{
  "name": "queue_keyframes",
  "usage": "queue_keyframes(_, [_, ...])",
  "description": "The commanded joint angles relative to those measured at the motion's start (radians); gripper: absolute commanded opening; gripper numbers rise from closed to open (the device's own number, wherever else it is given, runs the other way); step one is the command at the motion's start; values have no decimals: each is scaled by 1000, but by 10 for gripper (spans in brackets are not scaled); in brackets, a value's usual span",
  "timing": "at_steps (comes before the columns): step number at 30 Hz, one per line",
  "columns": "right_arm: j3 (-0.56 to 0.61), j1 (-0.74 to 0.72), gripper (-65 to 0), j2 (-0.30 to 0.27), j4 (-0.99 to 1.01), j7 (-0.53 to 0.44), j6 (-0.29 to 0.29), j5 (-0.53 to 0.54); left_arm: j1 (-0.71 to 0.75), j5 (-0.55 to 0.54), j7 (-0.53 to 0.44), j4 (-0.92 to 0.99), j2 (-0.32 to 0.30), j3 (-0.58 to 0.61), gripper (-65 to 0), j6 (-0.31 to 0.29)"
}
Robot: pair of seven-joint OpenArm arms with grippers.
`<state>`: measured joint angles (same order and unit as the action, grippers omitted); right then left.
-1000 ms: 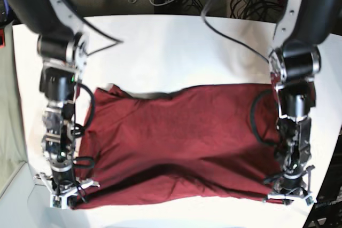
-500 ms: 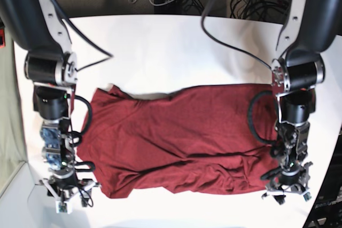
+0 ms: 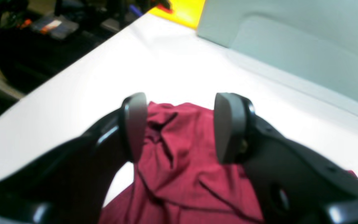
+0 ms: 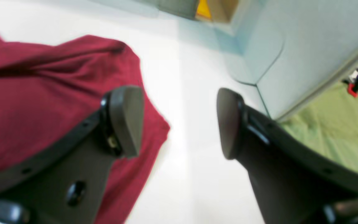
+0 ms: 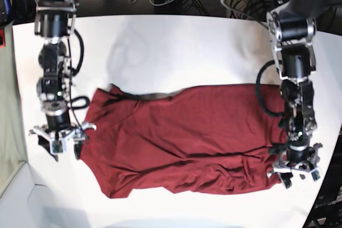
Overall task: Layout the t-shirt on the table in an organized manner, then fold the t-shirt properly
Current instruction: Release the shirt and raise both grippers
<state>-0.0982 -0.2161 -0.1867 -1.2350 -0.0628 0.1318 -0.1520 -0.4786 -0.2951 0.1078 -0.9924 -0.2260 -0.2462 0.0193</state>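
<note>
Both tools, left (image 5: 294, 173) and right (image 5: 57, 141), hang spread, empty, beside the t-shirt (image 5: 181, 140).

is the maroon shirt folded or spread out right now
Spread out, not folded: the dark red knit t-shirt lies as one wide layer across the white table, with wrinkles bunched along its near edge.

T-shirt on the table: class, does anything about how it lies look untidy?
Yes. The t-shirt is spread on the table but its near hem is rumpled and uneven, with wrinkles near the left tool.
</note>
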Motion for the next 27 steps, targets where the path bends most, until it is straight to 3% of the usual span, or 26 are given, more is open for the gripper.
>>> queue_keyframes(1, [-13, 11, -273, 5, -61, -35, -1, 9, 13, -3, -21, -87, -11, -2, -318, -15])
queue_keyframes(5, [-93, 165, -273, 74, -231, -35, 4, 9, 200, -2, 37, -319, -11, -3, -318, -15])
queue_keyframes(10, [-119, 353, -273, 154, -380, -36, 6, 9, 355, 3, 37, -398, -11, -3, -318, -15])
queue_keyframes(16, [-71, 478, -273, 258, -415, -39, 6, 9, 410, -3, 42, -398, -5, -117, -318, -22])
queue_keyframes(21, [4, 547, -274, 324, -423, -42, 6, 9, 427, -3, 43, -408, -9, -144, -318, -22])
queue_keyframes(27, [27, 534, -274, 336, -323, -41, 1, 9, 462, -3, 37, -409, -11, -160, -318, -22])
